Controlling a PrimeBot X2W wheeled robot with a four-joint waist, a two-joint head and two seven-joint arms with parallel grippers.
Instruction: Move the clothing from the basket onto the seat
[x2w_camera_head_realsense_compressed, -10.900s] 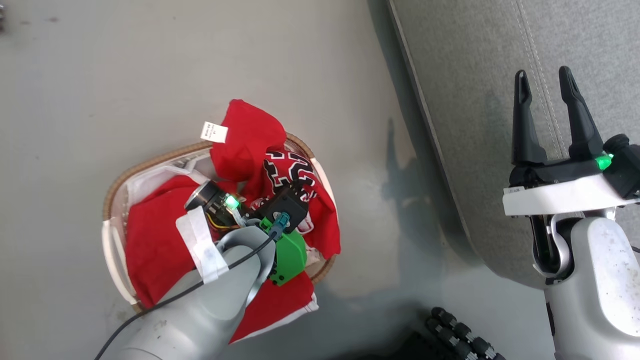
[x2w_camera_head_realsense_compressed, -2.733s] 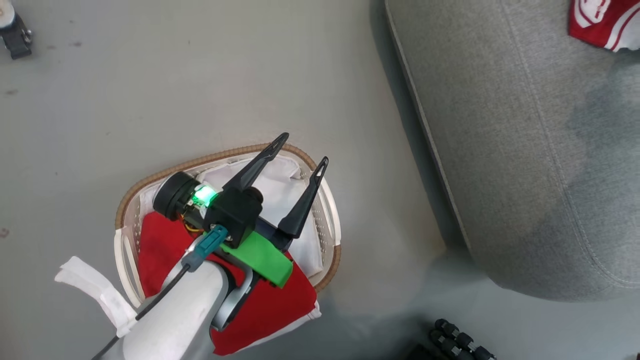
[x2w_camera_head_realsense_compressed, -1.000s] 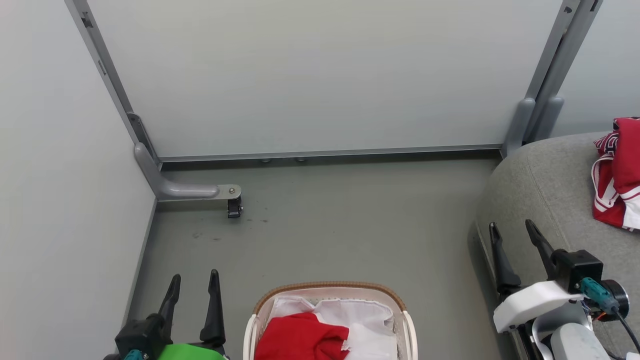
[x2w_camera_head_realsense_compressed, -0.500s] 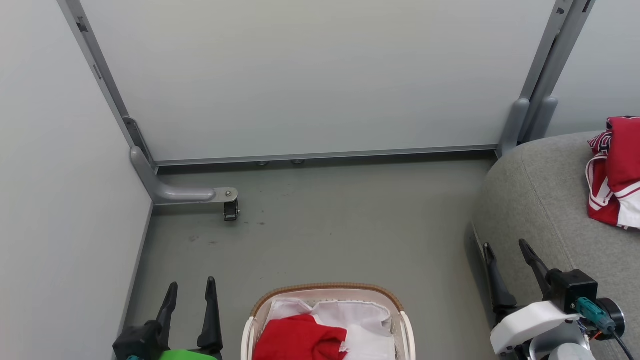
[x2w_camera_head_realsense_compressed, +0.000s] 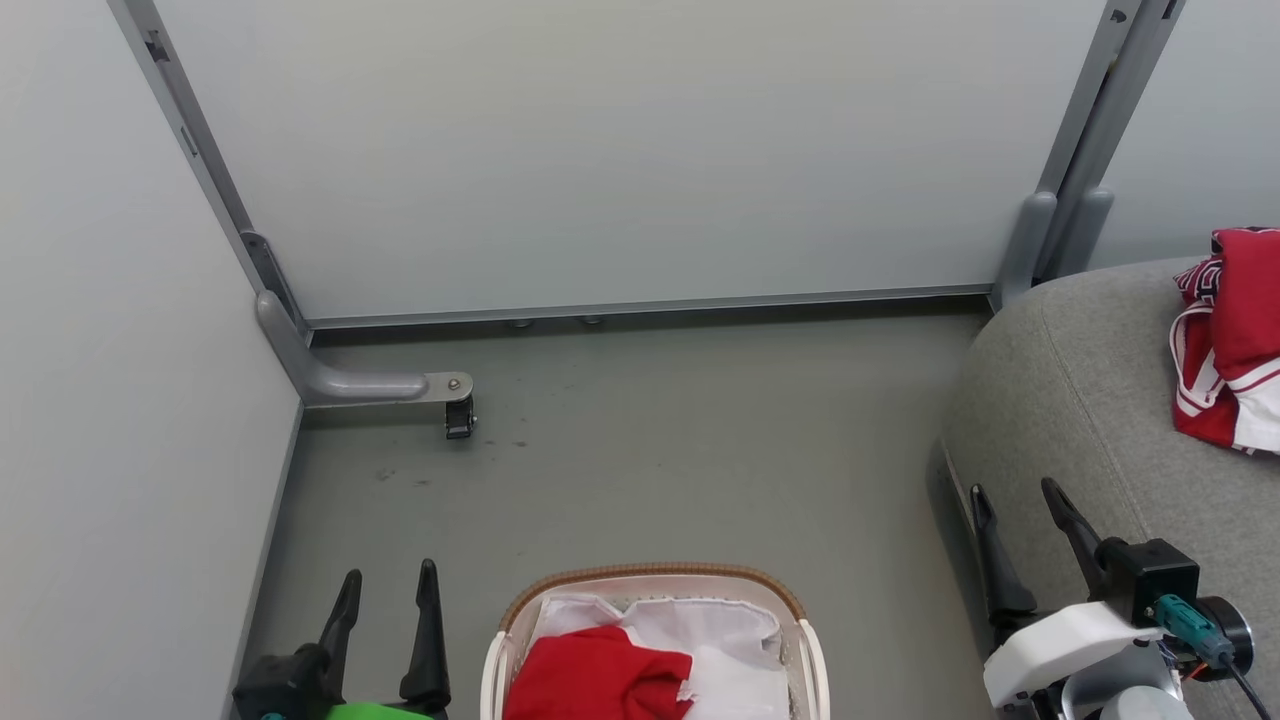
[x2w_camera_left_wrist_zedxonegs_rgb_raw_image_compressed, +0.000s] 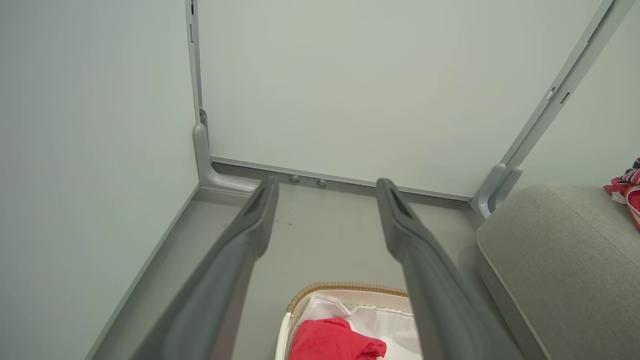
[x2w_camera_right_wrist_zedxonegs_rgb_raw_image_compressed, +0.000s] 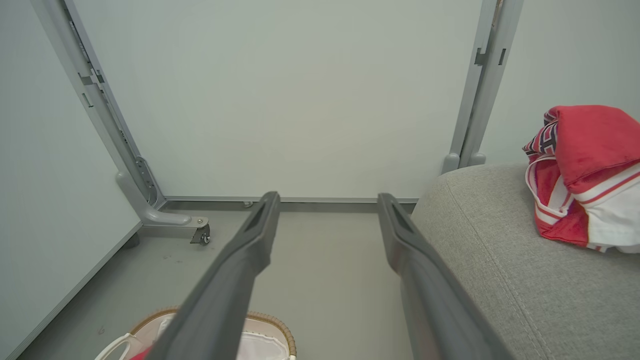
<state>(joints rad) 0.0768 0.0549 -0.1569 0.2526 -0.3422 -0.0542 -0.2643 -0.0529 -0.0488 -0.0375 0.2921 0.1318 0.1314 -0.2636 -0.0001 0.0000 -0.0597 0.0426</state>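
L gripper beside the basket and R gripper by the seat edge, both w/ fingers spread, empty; red garment lies in basket on white lining, red-white jersey heaped on seat

Soft, even, bright light all over. A dim shadow lies on the floor along the seat edge. Wrist views splay the posts outward, and the fingers blur at their near ends.
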